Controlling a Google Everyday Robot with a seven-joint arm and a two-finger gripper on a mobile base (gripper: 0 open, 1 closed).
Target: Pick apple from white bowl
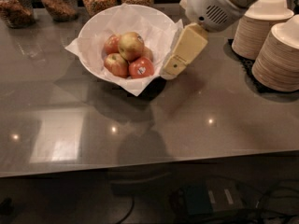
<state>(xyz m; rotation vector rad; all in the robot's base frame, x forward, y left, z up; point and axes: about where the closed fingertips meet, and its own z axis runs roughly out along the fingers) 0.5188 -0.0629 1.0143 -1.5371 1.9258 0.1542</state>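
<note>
The white bowl (91, 30), lined with crinkled white paper, stands on the grey counter at the back left of centre. The apple (131, 45), yellow-green with a red blush, lies on top of the pile in it. Around it are a deep-red apple with a white sticker (141, 68) and smaller red-and-yellow apples (116, 64). My gripper (169, 73) hangs tilted from the white arm at the upper right. Its cream tip is just outside the bowl's right rim, over the paper corner, and it does not touch any apple.
Two stacks of tan paper bowls (279, 55) stand on a dark mat at the right. Several glass jars of dry food (58, 1) line the back edge. The counter's front edge runs along the lower third, with cables below it.
</note>
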